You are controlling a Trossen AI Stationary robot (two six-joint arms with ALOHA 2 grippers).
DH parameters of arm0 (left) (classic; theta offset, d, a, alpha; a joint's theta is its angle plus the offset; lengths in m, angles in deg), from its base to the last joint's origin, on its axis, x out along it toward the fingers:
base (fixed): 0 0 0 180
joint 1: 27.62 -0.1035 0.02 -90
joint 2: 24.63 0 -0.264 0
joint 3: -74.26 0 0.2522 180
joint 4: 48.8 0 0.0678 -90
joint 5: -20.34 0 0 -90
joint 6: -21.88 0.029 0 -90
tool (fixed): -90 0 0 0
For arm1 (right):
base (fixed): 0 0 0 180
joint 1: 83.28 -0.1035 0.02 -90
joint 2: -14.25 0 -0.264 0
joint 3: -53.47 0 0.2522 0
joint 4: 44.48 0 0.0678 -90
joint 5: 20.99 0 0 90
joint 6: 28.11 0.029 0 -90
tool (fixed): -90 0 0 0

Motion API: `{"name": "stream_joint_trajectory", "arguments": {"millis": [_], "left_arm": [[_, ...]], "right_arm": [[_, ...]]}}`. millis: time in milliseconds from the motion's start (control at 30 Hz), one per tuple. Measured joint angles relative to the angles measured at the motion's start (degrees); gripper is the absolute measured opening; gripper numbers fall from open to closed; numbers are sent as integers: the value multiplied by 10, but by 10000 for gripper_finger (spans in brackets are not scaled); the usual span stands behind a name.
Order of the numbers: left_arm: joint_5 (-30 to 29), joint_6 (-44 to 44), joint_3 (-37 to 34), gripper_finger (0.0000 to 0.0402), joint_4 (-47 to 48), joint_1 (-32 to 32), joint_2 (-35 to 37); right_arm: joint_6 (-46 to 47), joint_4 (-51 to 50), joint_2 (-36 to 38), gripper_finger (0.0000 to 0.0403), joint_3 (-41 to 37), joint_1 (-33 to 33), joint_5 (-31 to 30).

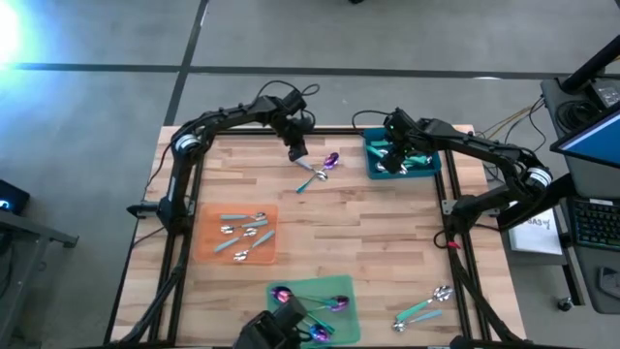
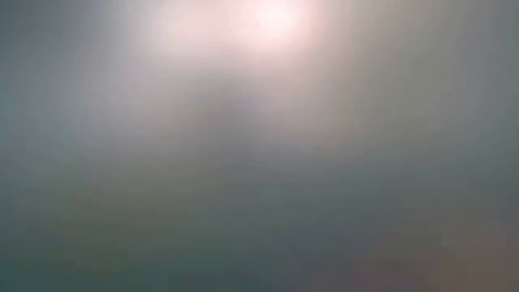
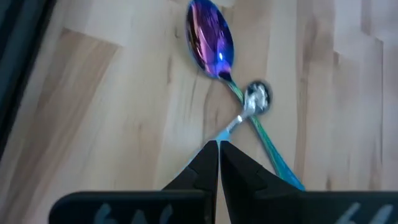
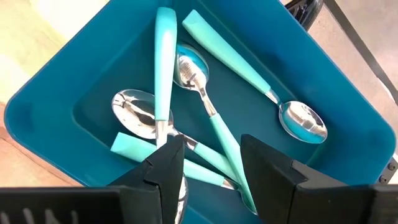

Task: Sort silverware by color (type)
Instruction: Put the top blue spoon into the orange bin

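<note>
My left gripper (image 1: 297,152) is at the far middle of the table, shut (image 3: 217,149) and empty above a small silver-headed spoon (image 3: 256,96). That spoon's head lies across the handle of a purple-headed spoon (image 3: 210,37) (image 1: 331,161) on the wood. My right gripper (image 1: 397,155) hangs open (image 4: 211,171) inside the teal bin (image 4: 50,106), its fingers standing on either side of the teal handles of several silver spoons (image 4: 301,119). I cannot tell whether they touch one. The low view shows only haze. My left gripper is above the silver spoon's thin pale-blue handle (image 3: 229,129), with nothing between the two fingertips. The fingers lie roughly along the handle, and the head points away from them.
An orange mat (image 1: 208,247) near the left edge carries several silver spoons. At the near edge a green mat (image 1: 320,286) holds purple-headed ones, beside a dark object (image 1: 271,332). Two more spoons (image 1: 426,308) lie near the right corner. Bare wood spans the middle.
</note>
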Motion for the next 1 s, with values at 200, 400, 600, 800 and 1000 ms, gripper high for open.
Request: {"name": "stream_joint_trajectory", "arguments": {"millis": [200, 400, 600, 800, 1000], "left_arm": [[0, 41, 0, 0, 33, -2, 22], [13, 46, -4, 0, 53, -4, 44], [-6, 50, -61, 0, 63, -20, 75], [-29, 51, -186, 0, 22, -32, 122], [-28, 74, -274, 0, -14, -31, 144]], "right_arm": [[0, 1, 0, 148, 0, 0, 0], [0, 2, 0, 148, 0, 0, 0], [0, 2, 0, 148, 0, 0, 0], [0, 3, 0, 148, 0, 0, 0], [0, 3, 0, 148, 0, 0, 0]]}}
